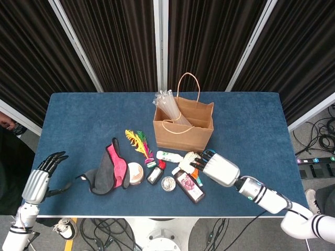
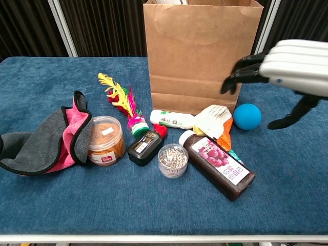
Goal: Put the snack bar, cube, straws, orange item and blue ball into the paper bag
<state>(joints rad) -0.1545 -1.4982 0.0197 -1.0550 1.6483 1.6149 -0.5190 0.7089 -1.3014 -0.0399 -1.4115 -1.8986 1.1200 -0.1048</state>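
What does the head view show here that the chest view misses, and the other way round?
Only the head view shows the left hand open off the table's corner, the straws sticking out of the paper bag, and the bag's handles. Only the chest view shows the blue ball plainly, with the right hand held above it. Both show the right hand empty over the clutter in front of the bag.

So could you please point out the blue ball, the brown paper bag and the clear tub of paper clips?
Blue ball (image 2: 247,116), chest view, middle of its front.
Brown paper bag (image 2: 195,56), chest view, bare front wall.
Clear tub of paper clips (image 2: 172,160), chest view, centre of its top.
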